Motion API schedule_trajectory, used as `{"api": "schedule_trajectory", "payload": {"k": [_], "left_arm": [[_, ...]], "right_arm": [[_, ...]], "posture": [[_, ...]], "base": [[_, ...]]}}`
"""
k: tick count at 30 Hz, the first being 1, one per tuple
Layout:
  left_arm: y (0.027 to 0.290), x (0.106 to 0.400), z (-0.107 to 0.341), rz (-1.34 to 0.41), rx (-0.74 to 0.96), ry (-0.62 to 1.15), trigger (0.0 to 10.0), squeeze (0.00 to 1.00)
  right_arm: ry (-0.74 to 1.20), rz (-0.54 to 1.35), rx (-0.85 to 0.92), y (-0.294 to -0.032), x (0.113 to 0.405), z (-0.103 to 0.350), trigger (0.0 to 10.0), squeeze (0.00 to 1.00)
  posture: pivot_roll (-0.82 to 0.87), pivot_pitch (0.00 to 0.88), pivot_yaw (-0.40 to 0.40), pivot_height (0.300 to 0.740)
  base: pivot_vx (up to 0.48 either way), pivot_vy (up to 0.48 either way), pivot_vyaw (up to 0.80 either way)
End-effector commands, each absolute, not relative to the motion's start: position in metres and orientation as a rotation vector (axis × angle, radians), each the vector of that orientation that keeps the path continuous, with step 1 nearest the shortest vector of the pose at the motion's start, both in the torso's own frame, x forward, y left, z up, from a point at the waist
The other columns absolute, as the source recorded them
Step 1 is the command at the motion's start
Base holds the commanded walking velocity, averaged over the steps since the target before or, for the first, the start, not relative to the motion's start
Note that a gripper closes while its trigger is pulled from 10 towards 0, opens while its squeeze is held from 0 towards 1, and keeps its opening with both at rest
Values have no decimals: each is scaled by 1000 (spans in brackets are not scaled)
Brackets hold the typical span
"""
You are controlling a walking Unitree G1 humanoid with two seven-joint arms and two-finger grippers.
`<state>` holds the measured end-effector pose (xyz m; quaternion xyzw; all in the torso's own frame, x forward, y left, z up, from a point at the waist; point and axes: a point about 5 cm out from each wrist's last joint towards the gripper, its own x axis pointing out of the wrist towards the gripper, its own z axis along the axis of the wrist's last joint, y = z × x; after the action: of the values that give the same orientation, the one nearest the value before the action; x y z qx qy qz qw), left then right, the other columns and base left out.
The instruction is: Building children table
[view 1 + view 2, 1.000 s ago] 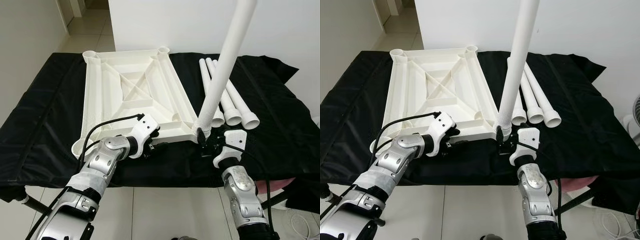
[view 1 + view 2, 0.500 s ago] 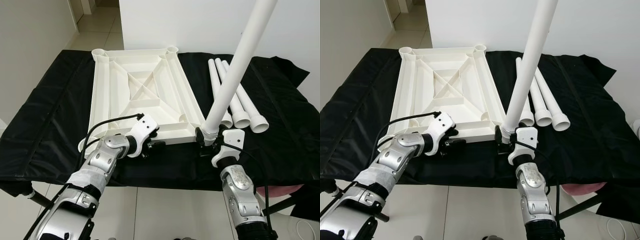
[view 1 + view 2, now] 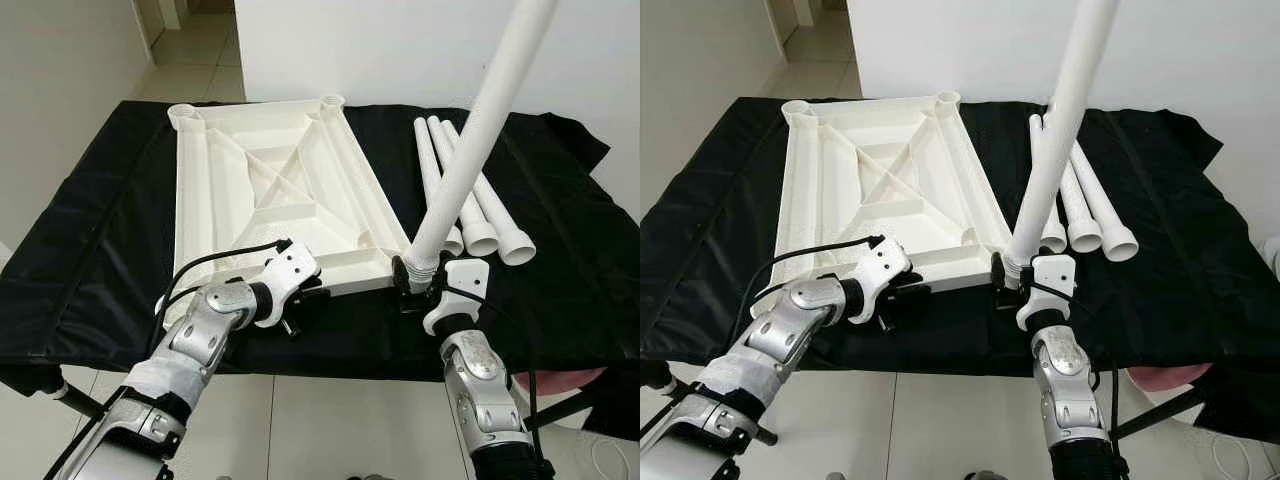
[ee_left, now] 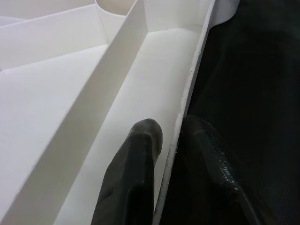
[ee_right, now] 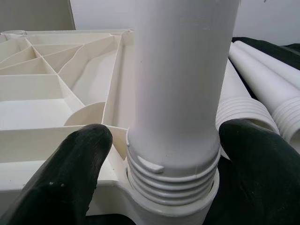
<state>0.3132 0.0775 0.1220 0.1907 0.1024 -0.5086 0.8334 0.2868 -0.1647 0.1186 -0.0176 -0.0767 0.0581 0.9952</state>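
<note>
The white tabletop [image 3: 270, 190] lies upside down on the black cloth [image 3: 90, 250], ribs up. One white table leg [image 3: 470, 150] stands in its near right corner socket [image 5: 140, 206], leaning up and to the right. My right gripper [image 3: 416, 287] is open around the threaded foot of that leg [image 5: 173, 93], a black finger [image 5: 75, 164] on each side. My left gripper [image 3: 303, 302] is shut on the tabletop's near rim [image 4: 187, 89], one finger [image 4: 140, 145] inside it and one outside. Three spare legs [image 3: 480, 215] lie side by side on the cloth to the right.
The cloth-covered table ends just in front of both grippers, with tiled floor [image 3: 300, 430] below. A white wall [image 3: 380, 50] rises behind the table. A pink object [image 3: 545, 381] sits low at the right, beyond the cloth's edge.
The tabletop's far end has swung a little to the left, and my left gripper has come slightly nearer me with the near rim. The leg leans further right than a second ago.
</note>
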Motion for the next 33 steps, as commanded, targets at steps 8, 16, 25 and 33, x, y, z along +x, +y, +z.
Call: {"api": "schedule_trajectory", "payload": {"k": [8,16,25,33], "left_arm": [[89,313,114,-1016,408,268,0,0],[123,321,117,-712,316,284,0,0],[139,327,118,-578,296,284,0,0],[143,329,116,-482,289,305,0,0]], "right_arm": [[-148,111,-36,-165,286,117,10000,0],[-145,116,-37,-164,286,116,10000,0],[-146,125,-41,-164,287,117,10000,0],[-144,133,-40,-162,287,116,10000,0]], "posture": [[-66,38,34,740],[-53,43,24,740],[-48,43,18,740],[-46,38,16,740]], "base": [[0,0,0],[0,0,0],[0,0,0],[0,0,0]]}}
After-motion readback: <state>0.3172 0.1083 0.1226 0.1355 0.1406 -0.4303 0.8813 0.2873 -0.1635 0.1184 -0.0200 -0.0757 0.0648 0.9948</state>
